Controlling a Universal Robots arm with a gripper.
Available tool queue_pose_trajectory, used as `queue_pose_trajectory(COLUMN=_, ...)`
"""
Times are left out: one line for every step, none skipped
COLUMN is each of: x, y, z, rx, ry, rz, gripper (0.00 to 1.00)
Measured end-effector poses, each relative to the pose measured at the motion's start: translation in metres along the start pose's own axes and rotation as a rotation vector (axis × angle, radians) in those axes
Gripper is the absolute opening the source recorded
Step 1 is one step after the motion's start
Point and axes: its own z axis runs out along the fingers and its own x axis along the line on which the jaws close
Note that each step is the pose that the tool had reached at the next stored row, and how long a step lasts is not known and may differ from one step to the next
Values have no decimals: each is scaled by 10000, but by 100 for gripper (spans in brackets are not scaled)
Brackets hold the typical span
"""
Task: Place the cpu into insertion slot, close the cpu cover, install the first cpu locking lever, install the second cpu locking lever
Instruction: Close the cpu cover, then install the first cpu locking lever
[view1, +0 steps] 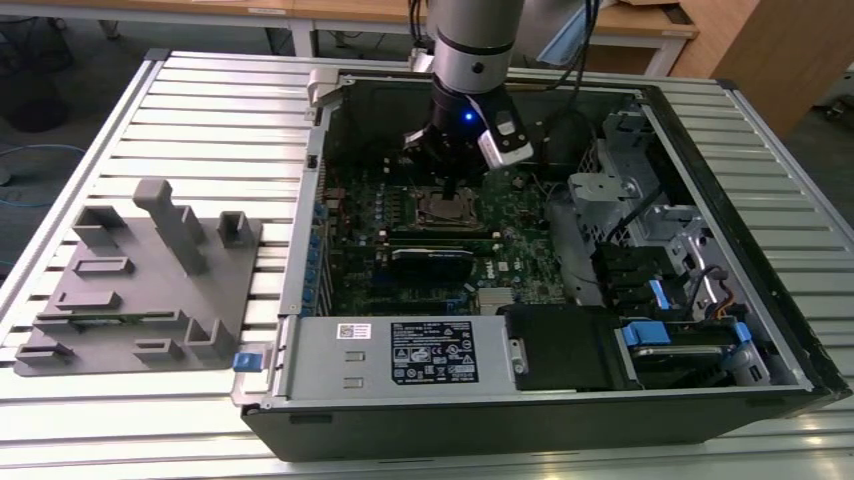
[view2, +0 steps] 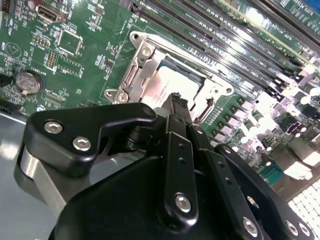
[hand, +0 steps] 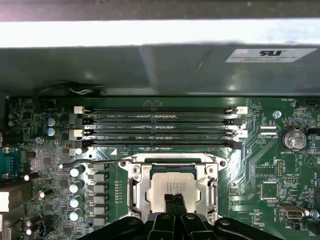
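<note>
The cpu (hand: 167, 184) (view2: 165, 87), a silvery square chip, lies flat in the insertion slot (view1: 447, 210) on the green board. The cpu cover (hand: 136, 192) (view2: 142, 75), a silvery frame, lies down around it, with the chip showing through its window. My gripper (hand: 175, 199) (view2: 179, 101) (view1: 449, 188) stands straight over the socket. Its black fingers are shut together with nothing between them, the tips at or just above the chip's top. A thin metal lever (hand: 92, 162) runs along the socket's side toward the memory slots.
Long black memory slots (hand: 160, 127) run beside the socket. Capacitors (hand: 75, 187) and a coin battery (hand: 293, 139) stand near it. The open computer case (view1: 304, 250) hems the board in, with a power supply (view1: 434, 352) and drive cage (view1: 641, 200). A grey fixture (view1: 134, 280) lies on the exterior view's left.
</note>
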Motion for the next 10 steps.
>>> queue_pose_trajectory(x=0, y=0, z=-5, rx=2, ry=1, rz=0, gripper=11)
queue_pose_trajectory(x=0, y=1, z=-15, rx=3, ry=1, rz=0, gripper=11)
queue_pose_trajectory(x=-1, y=1, z=-29, rx=1, ry=1, rz=0, gripper=11)
queue_pose_trajectory(x=-1, y=1, z=-39, rx=1, ry=1, rz=-1, gripper=11)
queue_pose_trajectory(x=-1, y=1, z=-41, rx=1, ry=0, rz=-1, gripper=11)
queue_pose_trajectory(x=-1, y=1, z=-41, rx=-2, ry=-1, rz=-1, gripper=11)
queue_pose_trajectory(x=-1, y=2, z=-122, rx=1, ry=1, rz=-1, gripper=11)
queue_pose_trajectory(x=-1, y=3, z=-150, rx=1, ry=1, rz=-1, gripper=11)
queue_pose_trajectory(x=-1, y=3, z=-150, rx=1, ry=1, rz=0, gripper=11)
queue_pose_trajectory(x=-1, y=3, z=-150, rx=1, ry=1, rz=-1, gripper=11)
